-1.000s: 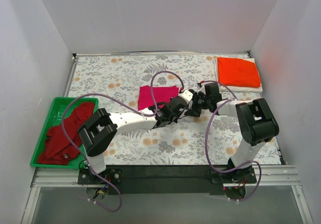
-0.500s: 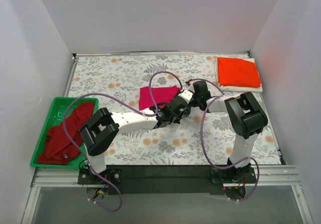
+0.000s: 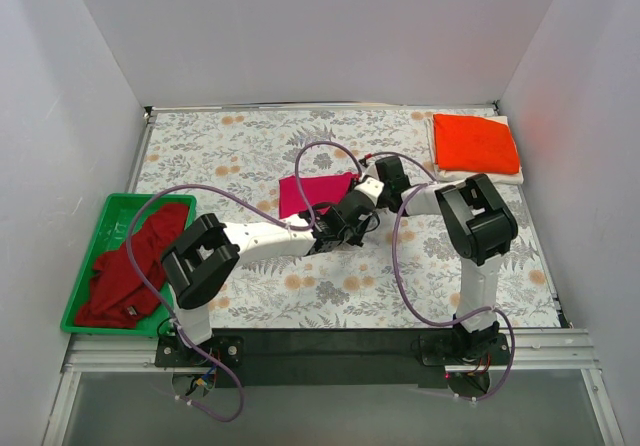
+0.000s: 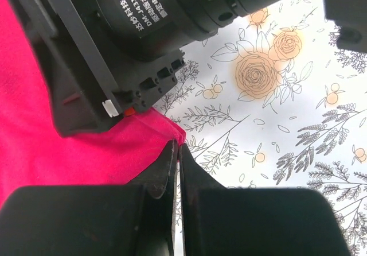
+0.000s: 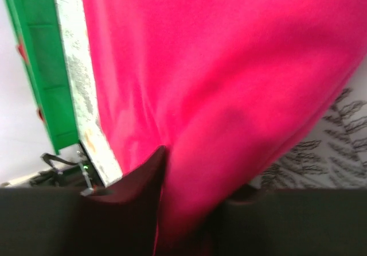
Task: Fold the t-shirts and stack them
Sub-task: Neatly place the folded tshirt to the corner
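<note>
Bench (image 3: pixel 330 306), top view: over the last second the right arm (image 3: pixel 478 228) swings in from the right-edge side toward the bench middle. Its wrist now sits at the right-hand edge of the magenta-pink t-shirt (image 3: pixel 305 191). The left arm (image 3: pixel 260 238) holds its reach to the shirt's near right corner. The shirt itself barely shifts; only its right edge looks drawn slightly toward the arms.

Reading: both arms are now on the same side of this shirt, so a two-point lift or fold looks set up. The shirt is already folded into a small rectangle.

Other garments:
- orange-red t-shirt (image 3: pixel 475 143), folded, on top of the white t-shirt (image 3: pixel 480 175), far right corner
- darker red t-shirt (image 3: pixel 125 266), crumpled in the green tray (image 3: pixel 118 211), near left corner

Right tool (image 5: pixel 192 187): pinching the magenta-pink t-shirt. The fabric runs down between the fingers and fills most of that wrist view.

Left tool (image 4: pixel 176 150): fingers pressed together, tips right at the shirt's corner. A pale sliver shows between them, but the shirt's corner is caught. The rest of the shirt lies just beside and to the left of the tips, and the right arm's wrist housing crowds in close above.
</note>
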Available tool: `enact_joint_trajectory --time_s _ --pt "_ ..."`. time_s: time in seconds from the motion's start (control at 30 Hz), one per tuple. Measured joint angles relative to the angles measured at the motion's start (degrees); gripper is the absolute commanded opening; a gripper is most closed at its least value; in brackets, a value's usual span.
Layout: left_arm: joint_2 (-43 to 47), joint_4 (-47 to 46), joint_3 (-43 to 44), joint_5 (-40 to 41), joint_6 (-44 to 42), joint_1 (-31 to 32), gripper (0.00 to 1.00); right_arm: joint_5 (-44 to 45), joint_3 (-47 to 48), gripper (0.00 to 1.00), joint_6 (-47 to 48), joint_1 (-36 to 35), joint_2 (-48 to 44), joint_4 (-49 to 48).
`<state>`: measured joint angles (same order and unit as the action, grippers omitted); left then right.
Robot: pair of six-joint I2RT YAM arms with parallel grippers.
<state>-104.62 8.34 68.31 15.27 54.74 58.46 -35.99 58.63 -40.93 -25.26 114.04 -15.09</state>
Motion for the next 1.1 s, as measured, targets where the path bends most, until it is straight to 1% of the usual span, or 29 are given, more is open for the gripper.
enact_joint_trajectory --time_s 0.03,0.07,0.1,0.13,0.17,0.2,0.23,0.27,0.37,0.43,0.57,0.7,0.8,0.87,0.97,1.1 --pt "-0.04 0.0 0.0 -0.17 0.22 -0.09 0.08 0.13 0.55 0.16 1.07 0.02 0.35 0.94" --pt "-0.04 -0.02 0.0 -0.28 0.39 -0.15 0.13 0.44 1.11 0.1 2.49 0.13 0.63 2.03" --pt "-0.04 0.0 0.02 -0.33 0.61 -0.22 0.22 0.83 1.68 0.02 3.74 0.35 0.9 3.5" --pt "-0.04 0.09 0.09 -0.59 0.87 -0.26 0.37 0.87 2.36 0.01 5.05 0.5 1.05 4.72" --pt "-0.04 0.37 0.28 -1.16 0.96 -0.24 0.44 1.2 3.34 0.01 6.64 0.61 1.11 6.27" --pt "-0.04 0.85 0.74 -1.42 1.4 -0.22 0.5 1.75 4.42 0.01 8.7 0.74 1.18 7.91" --pt "0.09 1.2 1.25 -1.68 1.84 -0.24 0.6 2.51 5.68 0.01 10.93 1.03 1.2 9.92" --pt "0.37 1.62 1.66 -1.99 2.19 -0.33 0.63 3.26 7.1 0.01 13.11 1.44 1.25 12.2" --pt "3.06 3.04 1.9 -2.97 3.23 -1.75 0.7 6.27 12.24 0.01 20.37 3.52 1.73 19.74" --pt "6.01 4.7 1.86 -3.74 3.65 -4.22 0.7 8.79 16.74 0.01 25.75 5.35 2.4 25.09" --pt "15.15 6.56 0.42 -3.93 3.17 -13.62 0.75 15.26 28.26 0.01 36.52 8.63 5.07 35.71" --pt "22.56 7.58 -3.13 -0.76 2.64 -24.39 0.81 23.06 38.82 0.01 45.57 11.02 7.45 43.58" --pt "23.12 8.9 -6.25 1.05 3.21 -31.01 0.81 27.8 45.16 0.01 50.49 12.72 8.81 46.97" --pt "22.58 9.11 -9.88 1.7 3.65 -33.81 0.81 30.67 49.11 0.01 53.18 13.73 9.7 48.7" --pt "20.39 10.97 -13.42 1.88 3.98 -35.17 0.81 34.69 54.73 0.01 56.72 14.99 11.37 50.84" --pt "16.04 11.74 -13.53 1.6 4.15 -35.08 0.81 39.41 59.91 0.01 61.16 16.7 13.22 52.24"
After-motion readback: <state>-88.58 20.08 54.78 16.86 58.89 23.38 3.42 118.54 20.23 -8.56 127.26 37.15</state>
